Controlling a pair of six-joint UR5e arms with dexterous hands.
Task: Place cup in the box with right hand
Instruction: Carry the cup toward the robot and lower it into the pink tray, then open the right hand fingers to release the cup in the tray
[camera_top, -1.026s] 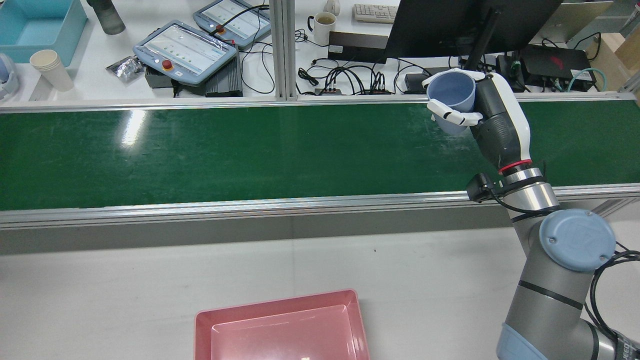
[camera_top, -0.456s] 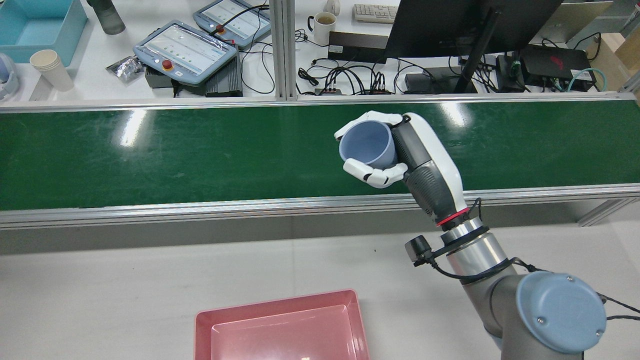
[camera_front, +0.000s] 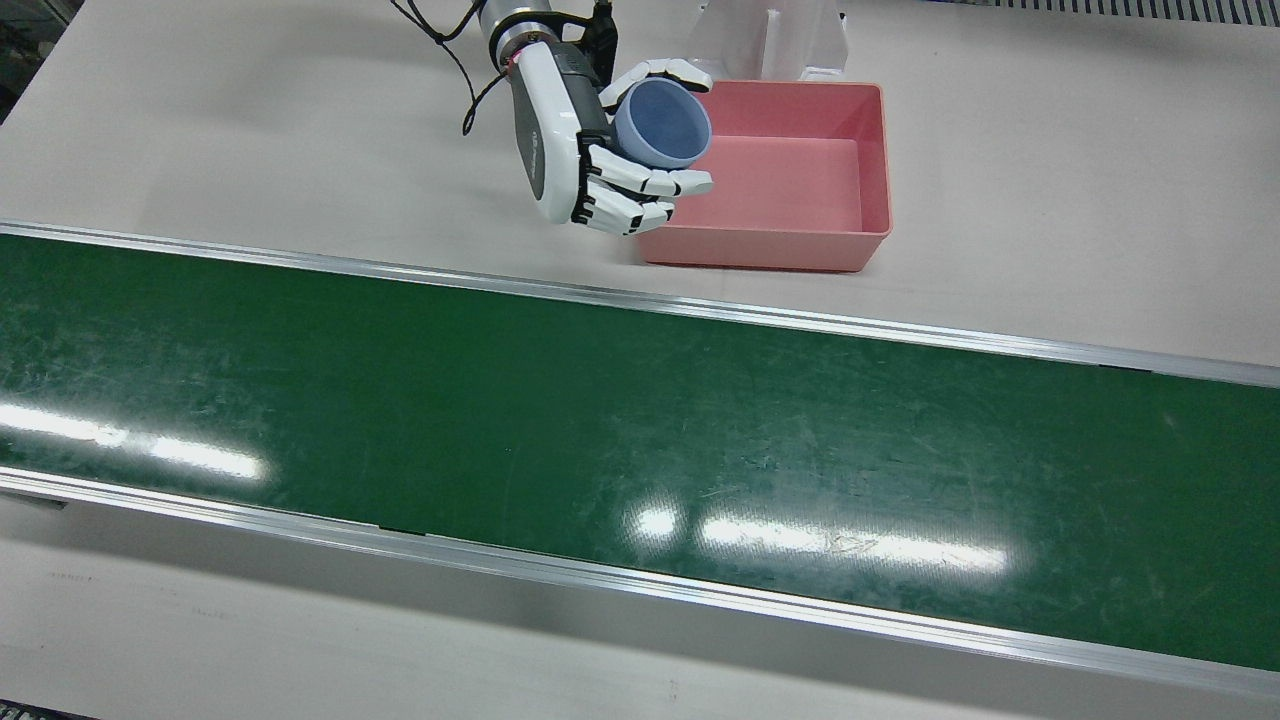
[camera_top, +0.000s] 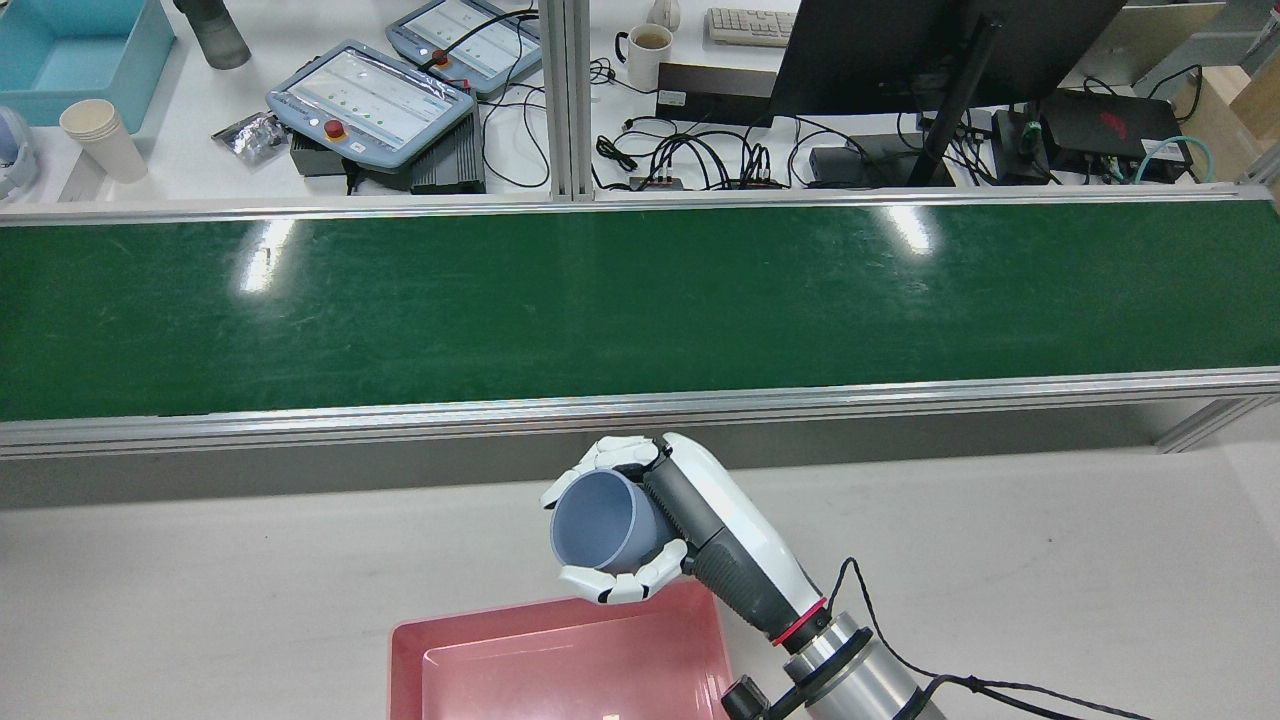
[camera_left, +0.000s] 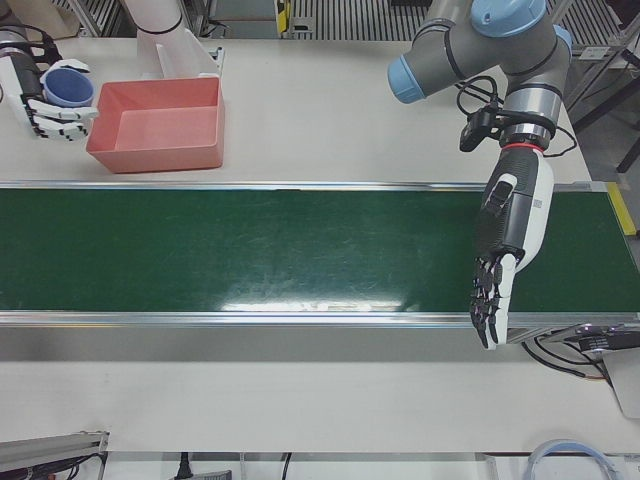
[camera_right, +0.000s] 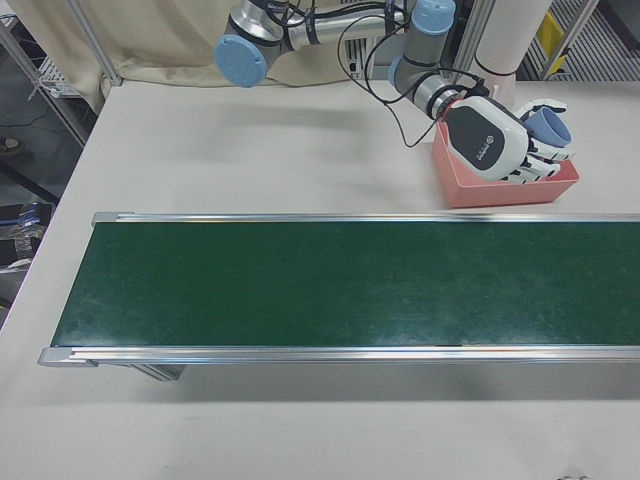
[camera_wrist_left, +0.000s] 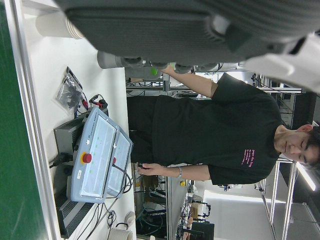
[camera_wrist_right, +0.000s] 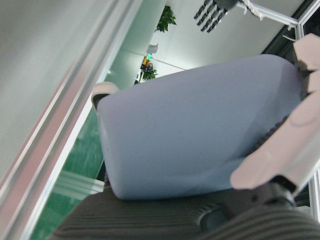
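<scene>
My right hand (camera_top: 700, 530) is shut on a pale blue cup (camera_top: 598, 520), which it holds tilted on its side with the mouth facing the view's left. Cup and hand hang over the grey table at the edge of the pink box (camera_top: 560, 670). In the front view the cup (camera_front: 662, 122) overlaps the box's (camera_front: 800, 180) left rim, with my right hand (camera_front: 585, 160) beside it. The box is empty. The right hand view is filled by the cup (camera_wrist_right: 200, 135). My left hand (camera_left: 505, 250) hangs open over the belt, fingers straight, holding nothing.
A green conveyor belt (camera_front: 600, 420) with aluminium rails crosses the table. A white stand (camera_front: 765, 40) rises behind the box. Beyond the belt a desk carries teach pendants (camera_top: 370, 100), a monitor (camera_top: 900, 50), cables and paper cups (camera_top: 100, 140). A person (camera_wrist_left: 215, 130) stands there.
My right hand has carried the cup from the belt's far right edge, across the belt, back toward me and leftward to the pink box's edge.
</scene>
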